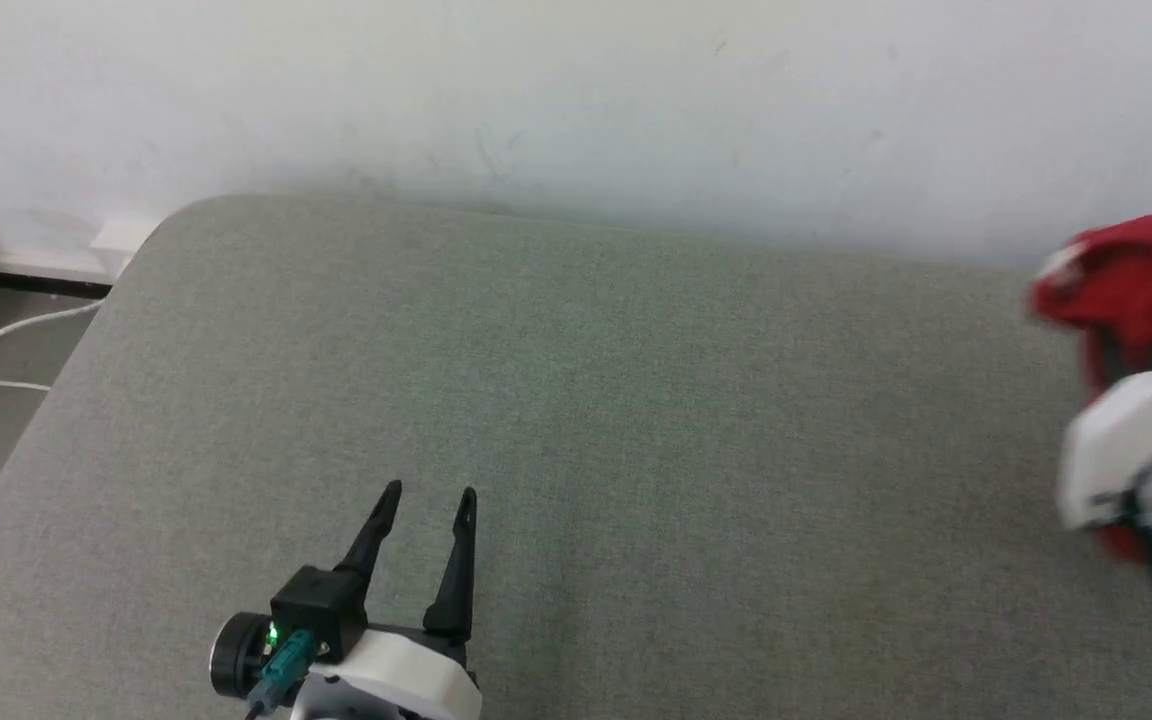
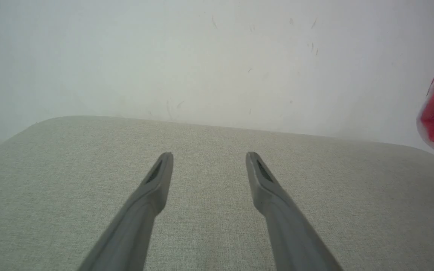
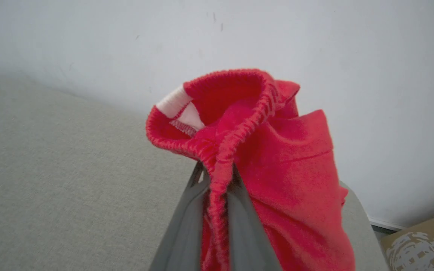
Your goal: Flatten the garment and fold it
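Hanging near the right end of the bench (image 1: 576, 400), the garment (image 3: 285, 150) is pinched at its elastic waistband by the right gripper (image 3: 217, 171), jaws nearly closed, as detailed in the right wrist view. In the head view it is seen only as a blur. The left gripper (image 1: 429, 492) is spread wide and empty. White print on a cardboard box (image 3: 420, 244) cannot be read.

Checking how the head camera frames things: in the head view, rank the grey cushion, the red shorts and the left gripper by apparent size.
Largest: grey cushion.
Then red shorts and left gripper: about alike; the shorts are blurred and cut by the frame edge, so unranked.
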You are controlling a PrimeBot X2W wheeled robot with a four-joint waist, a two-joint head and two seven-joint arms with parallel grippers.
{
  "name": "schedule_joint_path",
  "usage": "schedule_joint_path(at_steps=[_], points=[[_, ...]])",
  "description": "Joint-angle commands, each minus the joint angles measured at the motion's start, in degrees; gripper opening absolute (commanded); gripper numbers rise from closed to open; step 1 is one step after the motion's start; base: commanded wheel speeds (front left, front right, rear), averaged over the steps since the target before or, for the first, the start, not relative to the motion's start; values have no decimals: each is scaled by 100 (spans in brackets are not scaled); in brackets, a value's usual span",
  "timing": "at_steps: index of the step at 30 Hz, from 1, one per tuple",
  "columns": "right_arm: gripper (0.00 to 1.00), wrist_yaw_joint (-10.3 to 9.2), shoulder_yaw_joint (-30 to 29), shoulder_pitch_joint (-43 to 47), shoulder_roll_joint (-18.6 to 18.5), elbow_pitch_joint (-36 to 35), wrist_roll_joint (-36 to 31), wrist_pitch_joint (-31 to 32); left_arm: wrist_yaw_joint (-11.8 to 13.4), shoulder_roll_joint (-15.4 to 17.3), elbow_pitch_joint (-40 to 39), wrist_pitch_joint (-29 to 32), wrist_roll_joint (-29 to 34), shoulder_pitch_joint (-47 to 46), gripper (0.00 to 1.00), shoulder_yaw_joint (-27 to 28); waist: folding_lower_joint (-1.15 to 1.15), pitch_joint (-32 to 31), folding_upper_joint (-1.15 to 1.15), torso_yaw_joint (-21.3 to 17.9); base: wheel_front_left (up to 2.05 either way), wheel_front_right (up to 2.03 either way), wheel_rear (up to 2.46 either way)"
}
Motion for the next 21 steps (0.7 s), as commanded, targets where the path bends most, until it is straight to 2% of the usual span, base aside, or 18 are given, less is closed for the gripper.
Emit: schedule_joint_path(at_steps=[1,4,6,9,17,19,21], points=[[0,-6,310,77,204,38,-61,114,-41,-27,11,-28,53,84,100,21,0,35,-1,27,0,0,0],[0,-6,1007,195,459,355,-144,315,-82,-62,23,-28,60,57,100,10,0,117,-1,92,0,0,0],[0,-6,1360,165,703,703,-9,308,-119,-83,41,-28,68,19,100,-12,0,173,-1,154,0,0,0],[0,-6,1935,-35,853,1263,64,150,-169,-116,75,-28,84,-50,100,-62,0,263,-1,294,0,0,0],[0,-6,2567,-936,1081,2580,297,-491,-210,-178,176,-28,88,-94,100,-75,0,359,-1,543,0,0,0],[100,-6,2651,-1094,1093,2825,419,-718,-214,-188,196,-28,91,-87,100,-66,0,324,-1,568,0,0,0],[100,-6,2987,-1215,1097,3066,557,-875,-218,-196,215,-28,96,-72,100,-53,0,268,-1,573,0,0,0]])
